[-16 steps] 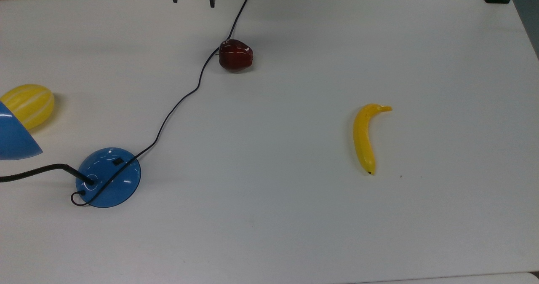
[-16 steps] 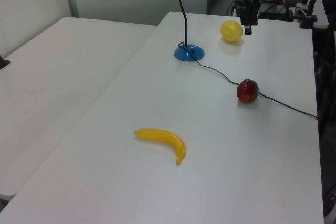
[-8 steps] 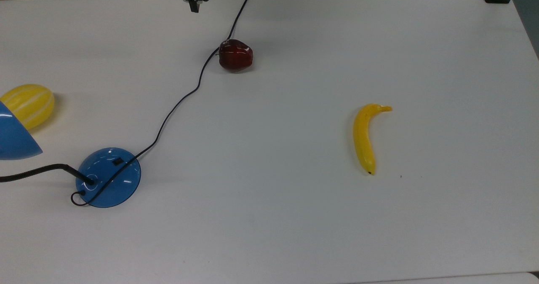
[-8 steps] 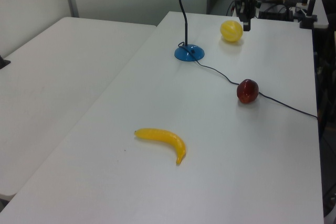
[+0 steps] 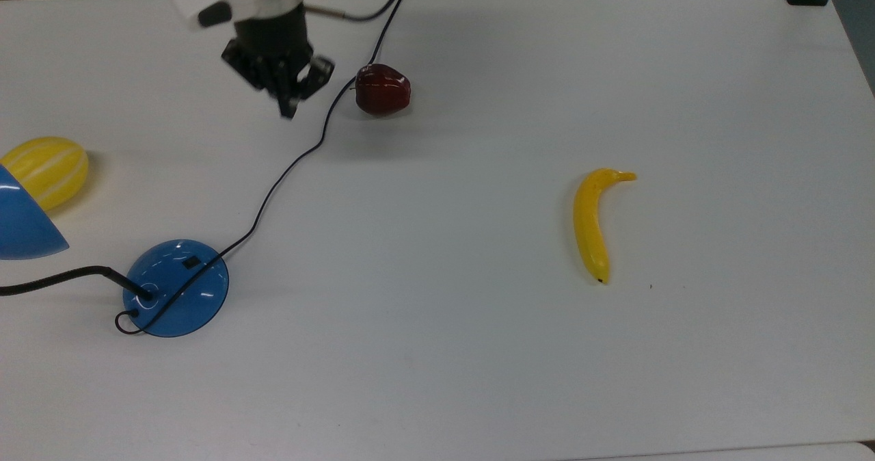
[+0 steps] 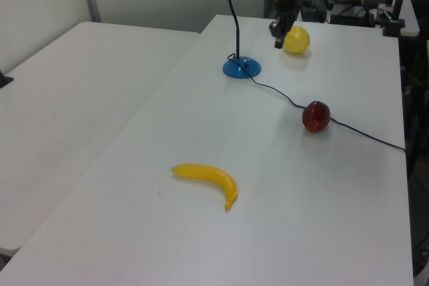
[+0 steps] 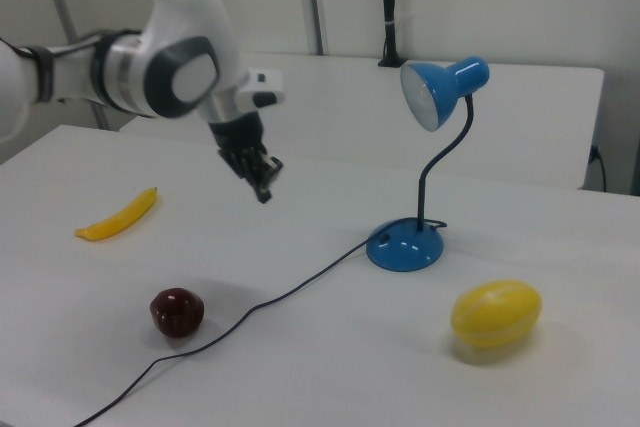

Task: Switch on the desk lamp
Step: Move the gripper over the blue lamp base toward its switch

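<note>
Desk lamp [image 7: 420, 197]: stands on the white table [image 5: 478, 351], near the top view's left edge; blue dome base [image 5: 176, 288], black bendy neck rising to a blue cone shade [image 7: 443, 89].
Switch [image 5: 192, 262]: small, black, on the dome's upper side in the top view; nothing touches it.
Cord [image 5: 287, 170]: black, leaves the base and snakes across the table to its far edge in the top view, passing just beside the red apple.
Melon [image 7: 495, 313]: yellow, striped, lying near the base, at the right view's lower right.
Gripper [image 5: 288, 109]: in the air above the table, pointing down, well apart from the lamp base, near the cord and apple.
Fingers: closed together to a single tip, holding nothing.
Red apple [image 5: 382, 89]: just to the top view's right of the gripper.
Banana [image 5: 593, 221]: alone, well apart on the top view's right.
</note>
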